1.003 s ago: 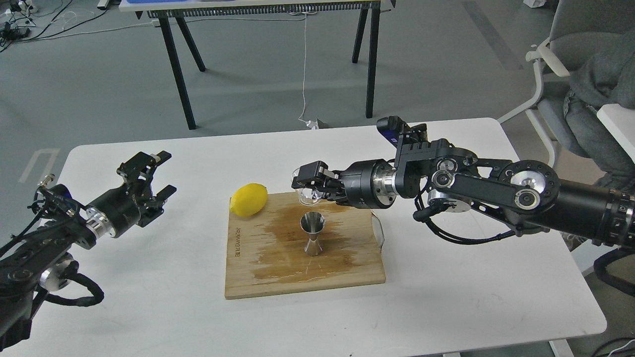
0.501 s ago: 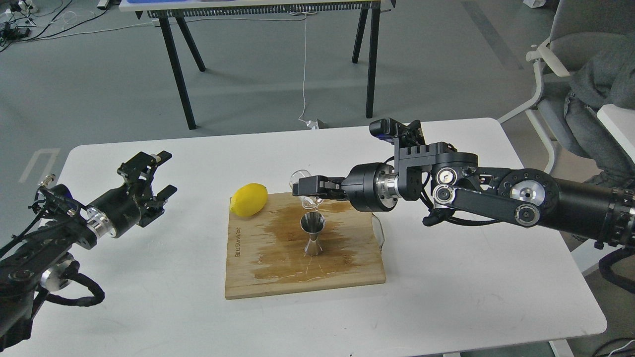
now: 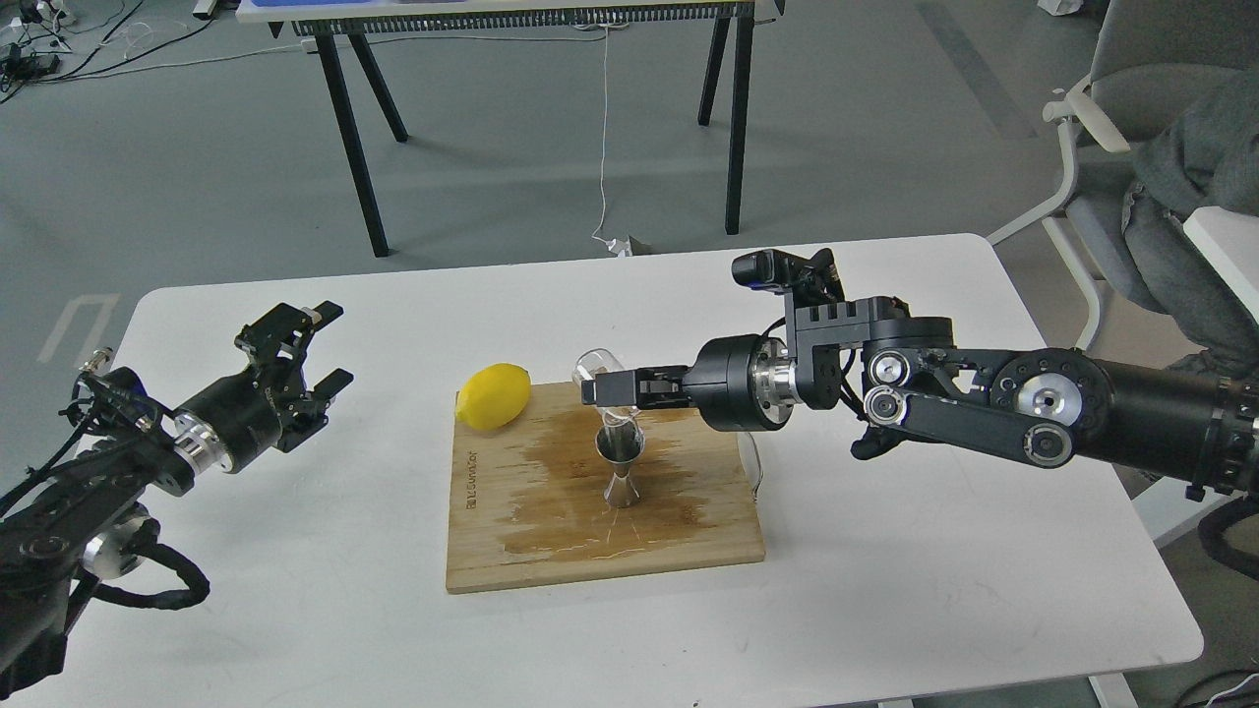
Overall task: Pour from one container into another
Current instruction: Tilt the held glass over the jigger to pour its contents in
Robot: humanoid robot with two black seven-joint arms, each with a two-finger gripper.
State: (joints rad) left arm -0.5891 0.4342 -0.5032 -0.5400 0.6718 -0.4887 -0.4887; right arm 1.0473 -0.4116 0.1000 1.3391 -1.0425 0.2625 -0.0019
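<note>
Cup tipped over the jigger, frame centre
Right gripper (image 3: pixel 608 386) clamps the glass cup (image 3: pixel 602 382) just above the jigger (image 3: pixel 620 469); left gripper (image 3: pixel 307 346) spread, empty. Glass looks light, slick, breakable: grip its sidewall firmly.

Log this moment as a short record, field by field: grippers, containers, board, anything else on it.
right gripper: shut on the small clear glass cup, tipped above the jigger
left gripper: open, empty, off to the left over the white table
shiny steel hourglass jigger: upright on the board
bamboo cutting board: wet patch around the jigger
yellow lemon: on the board's far left corner
</note>
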